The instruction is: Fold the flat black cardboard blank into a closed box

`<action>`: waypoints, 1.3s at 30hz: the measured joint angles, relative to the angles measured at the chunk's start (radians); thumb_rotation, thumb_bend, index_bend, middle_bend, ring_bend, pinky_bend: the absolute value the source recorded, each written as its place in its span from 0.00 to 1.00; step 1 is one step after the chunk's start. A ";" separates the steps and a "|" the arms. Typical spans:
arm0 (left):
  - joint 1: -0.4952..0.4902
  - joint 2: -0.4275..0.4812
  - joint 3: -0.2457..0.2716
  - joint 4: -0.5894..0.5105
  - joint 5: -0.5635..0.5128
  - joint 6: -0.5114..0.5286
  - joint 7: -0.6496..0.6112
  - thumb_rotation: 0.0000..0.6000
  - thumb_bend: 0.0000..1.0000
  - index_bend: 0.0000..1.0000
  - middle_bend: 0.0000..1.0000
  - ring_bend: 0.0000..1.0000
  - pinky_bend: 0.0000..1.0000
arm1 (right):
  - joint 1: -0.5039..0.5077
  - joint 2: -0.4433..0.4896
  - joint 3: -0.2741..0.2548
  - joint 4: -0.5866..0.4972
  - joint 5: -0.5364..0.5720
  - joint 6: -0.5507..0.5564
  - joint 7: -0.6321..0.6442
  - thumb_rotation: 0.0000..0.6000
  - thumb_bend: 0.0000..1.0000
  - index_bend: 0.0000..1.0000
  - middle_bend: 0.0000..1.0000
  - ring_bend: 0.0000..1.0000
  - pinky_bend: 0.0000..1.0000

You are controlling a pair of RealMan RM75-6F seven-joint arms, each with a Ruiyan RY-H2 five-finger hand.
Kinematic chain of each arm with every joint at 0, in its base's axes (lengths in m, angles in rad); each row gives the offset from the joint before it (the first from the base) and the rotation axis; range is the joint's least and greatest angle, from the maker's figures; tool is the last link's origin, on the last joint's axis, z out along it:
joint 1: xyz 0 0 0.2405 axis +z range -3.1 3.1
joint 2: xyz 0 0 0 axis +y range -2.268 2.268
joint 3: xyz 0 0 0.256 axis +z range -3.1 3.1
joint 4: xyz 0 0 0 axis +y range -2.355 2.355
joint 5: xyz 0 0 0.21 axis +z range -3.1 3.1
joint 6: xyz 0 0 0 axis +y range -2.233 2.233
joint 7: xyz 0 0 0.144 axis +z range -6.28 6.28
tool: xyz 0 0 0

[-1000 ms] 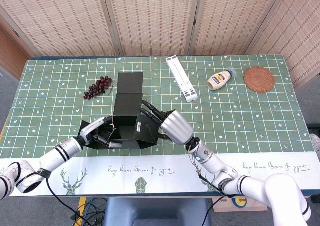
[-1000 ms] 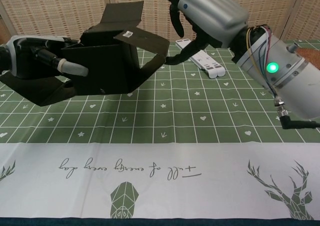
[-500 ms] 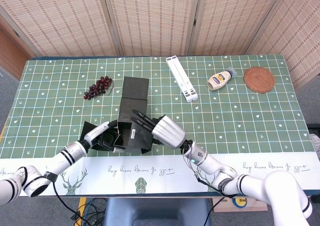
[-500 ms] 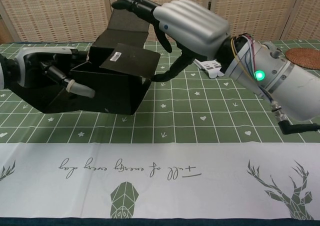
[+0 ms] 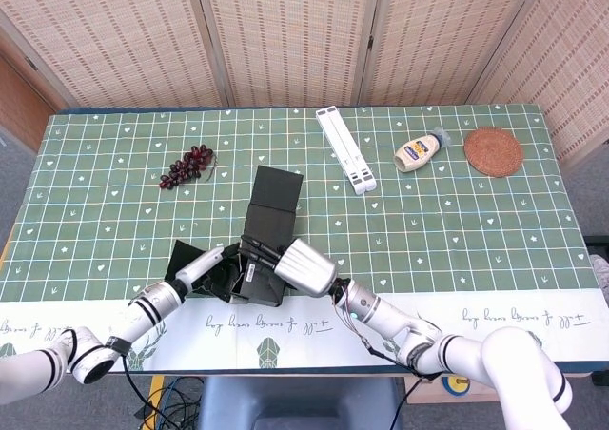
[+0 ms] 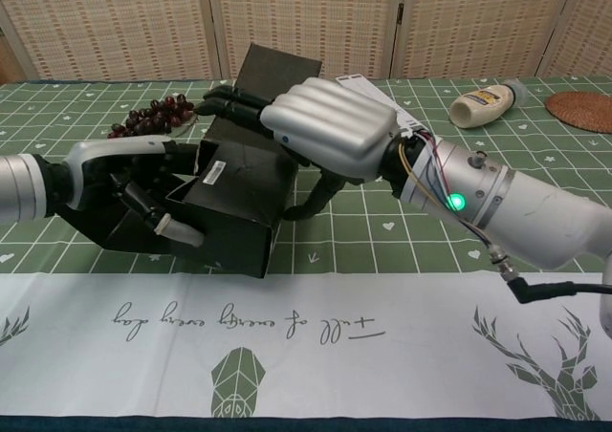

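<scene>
left hand (image 6: 134,188): fingers curled onto the box's open left end, gripping it
black cardboard box (image 6: 239,198): half folded, being lowered onto the table (image 6: 382,250) near the front edge
right hand (image 6: 330,131): pressing flat on top, thumb hooked under the right side

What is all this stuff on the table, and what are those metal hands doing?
Cardboard box: one, black, partly folded, near front edge of table, between the hands.
Grapes: one bunch, dark red, back left.
Folding stand: one, white, back centre.
Squeeze bottle: one, cream with dark label, lying on its side, back right.
Coaster: one, brown woven, round, far right.
Tablecloth: one, green with white grid.
Left hand: holds the box's left side.
Right hand: rests on top of the box.
</scene>
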 measured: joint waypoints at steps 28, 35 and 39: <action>0.011 -0.054 0.019 0.031 0.030 -0.028 0.019 1.00 0.03 0.00 0.10 0.48 0.70 | 0.020 0.005 -0.075 0.072 -0.060 -0.008 0.089 1.00 0.20 0.07 0.21 0.70 0.92; 0.011 -0.050 0.018 0.026 0.030 -0.028 0.021 1.00 0.03 0.00 0.06 0.48 0.70 | 0.017 0.021 -0.083 0.056 -0.062 -0.007 0.085 1.00 0.20 0.07 0.20 0.70 0.92; 0.012 -0.049 0.018 0.025 0.030 -0.026 0.019 1.00 0.03 0.00 0.06 0.47 0.70 | 0.012 0.031 -0.087 0.045 -0.062 -0.010 0.080 1.00 0.20 0.07 0.19 0.70 0.92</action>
